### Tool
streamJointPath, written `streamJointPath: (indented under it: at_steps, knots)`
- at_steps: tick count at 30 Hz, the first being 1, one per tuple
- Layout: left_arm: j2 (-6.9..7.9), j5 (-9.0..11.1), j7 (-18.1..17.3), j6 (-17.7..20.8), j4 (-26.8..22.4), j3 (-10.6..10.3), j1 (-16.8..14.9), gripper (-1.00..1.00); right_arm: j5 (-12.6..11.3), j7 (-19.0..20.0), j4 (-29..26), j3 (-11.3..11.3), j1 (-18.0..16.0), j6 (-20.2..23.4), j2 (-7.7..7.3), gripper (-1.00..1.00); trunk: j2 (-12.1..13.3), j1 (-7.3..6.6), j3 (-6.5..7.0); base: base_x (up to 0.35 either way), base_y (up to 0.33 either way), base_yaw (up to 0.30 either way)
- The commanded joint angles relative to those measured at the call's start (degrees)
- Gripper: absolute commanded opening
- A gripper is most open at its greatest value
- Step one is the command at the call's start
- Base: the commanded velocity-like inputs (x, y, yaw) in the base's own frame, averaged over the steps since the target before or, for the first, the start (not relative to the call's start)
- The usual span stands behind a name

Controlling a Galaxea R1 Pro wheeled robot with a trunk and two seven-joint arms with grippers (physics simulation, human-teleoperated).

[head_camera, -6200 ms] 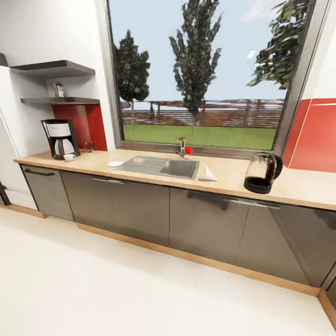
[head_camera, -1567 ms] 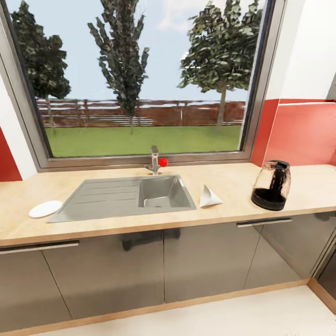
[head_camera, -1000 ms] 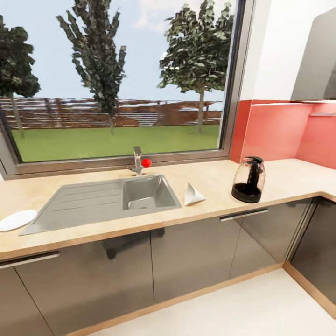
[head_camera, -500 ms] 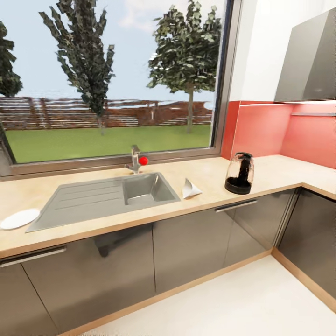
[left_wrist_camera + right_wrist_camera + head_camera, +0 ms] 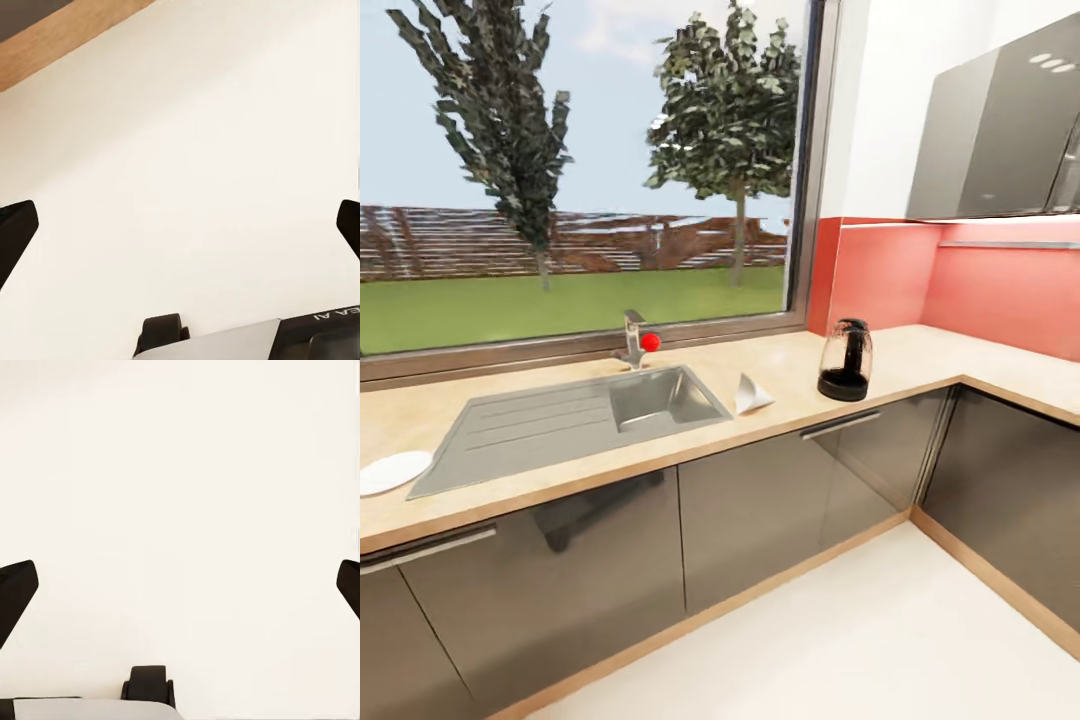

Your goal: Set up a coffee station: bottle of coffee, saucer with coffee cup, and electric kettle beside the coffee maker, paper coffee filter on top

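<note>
Both claws, left gripper (image 5: 180, 232) and right gripper (image 5: 180, 589), hang wide and empty above the floor (image 5: 840, 640); the kettle (image 5: 845, 360) waits by the countertop's (image 5: 780, 365) corner.

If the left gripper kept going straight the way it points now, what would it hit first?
Most likely the pale floor: between the open left gripper fingertips lies bare floor, with a wooden plinth strip off to one side. Depth is hard to judge.

The light wood surface (image 5: 780, 365) runs under the window and turns at its right corner. A saucer (image 5: 390, 471) lies near its front edge at the left end, beside the inset sink (image 5: 560, 420). A paper coffee filter (image 5: 751, 395) lies just right of the sink, and the electric kettle (image 5: 845, 360) stands further right, near the corner.
</note>
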Motion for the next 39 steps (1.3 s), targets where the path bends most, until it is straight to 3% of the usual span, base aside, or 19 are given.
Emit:
streamJointPath:
  at_steps: [1, 25, 39]
  knots:
    - [-0.01, -0.5, 0.0, -0.1, -0.1, 0.1, 0.0, 1.00, 0.0, 0.0, 0.1, 0.0, 0.0, -0.2, -0.01, 1.00, 0.0, 0.00, -0.05, -0.016, 0.026, -0.250]
    - [0.05, -0.5, 0.0, -0.1, -0.1, 0.1, 0.0, 1.00, 0.0, 0.0, 0.1, 0.0, 0.0, -0.1, 0.03, 1.00, 0.0, 0.00, -0.05, 0.060, 0.231, -0.061]
    - [0.00, -0.5, 0.0, -0.1, -0.1, 0.1, 0.0, 1.00, 0.0, 0.1, 0.1, 0.0, 0.0, -0.1, 0.03, 1.00, 0.0, 0.00, -0.05, 0.011, 0.030, -0.250]
